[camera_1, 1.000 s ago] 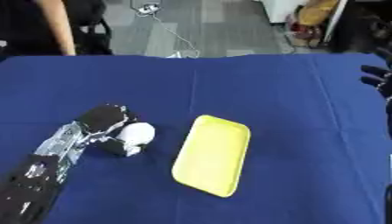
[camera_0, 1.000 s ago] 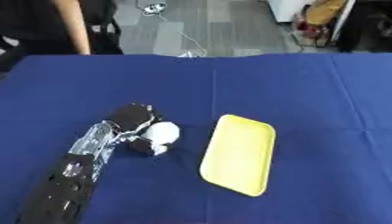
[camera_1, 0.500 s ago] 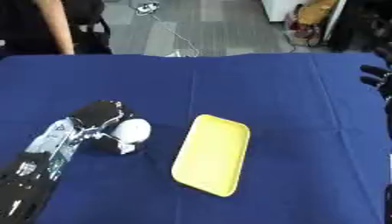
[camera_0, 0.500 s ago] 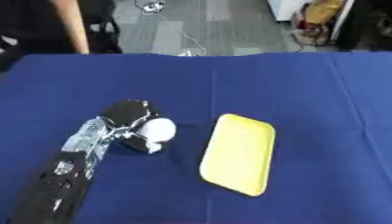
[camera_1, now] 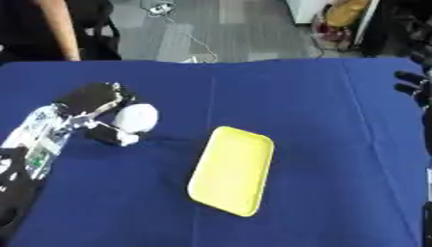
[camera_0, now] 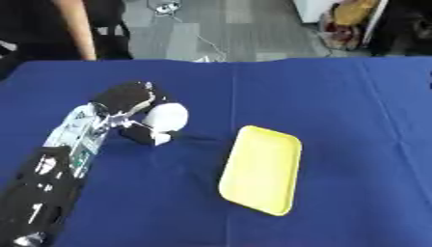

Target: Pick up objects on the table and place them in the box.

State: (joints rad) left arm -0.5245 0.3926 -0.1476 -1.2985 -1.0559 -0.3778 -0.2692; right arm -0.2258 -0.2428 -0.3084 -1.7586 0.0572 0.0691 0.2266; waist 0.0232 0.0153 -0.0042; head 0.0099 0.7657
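Note:
A white round object (camera_0: 166,118) sits in my left hand (camera_0: 127,103), whose fingers and thumb curl round it over the blue table (camera_0: 337,96), left of centre. The left arm comes in from the lower left corner. A shallow yellow box (camera_0: 260,169) lies to the right of the hand, a short way apart from it, with nothing visible inside. My right hand (camera_1: 413,87) shows only as a dark shape at the right edge of the right eye view, far from the box.
The blue cloth covers the whole table. Beyond its far edge is grey floor with cables, and a person (camera_0: 50,29) stands at the far left, touching nothing.
My left hand has moved up with the white object in it, higher above the table. The yellow box has stayed put.

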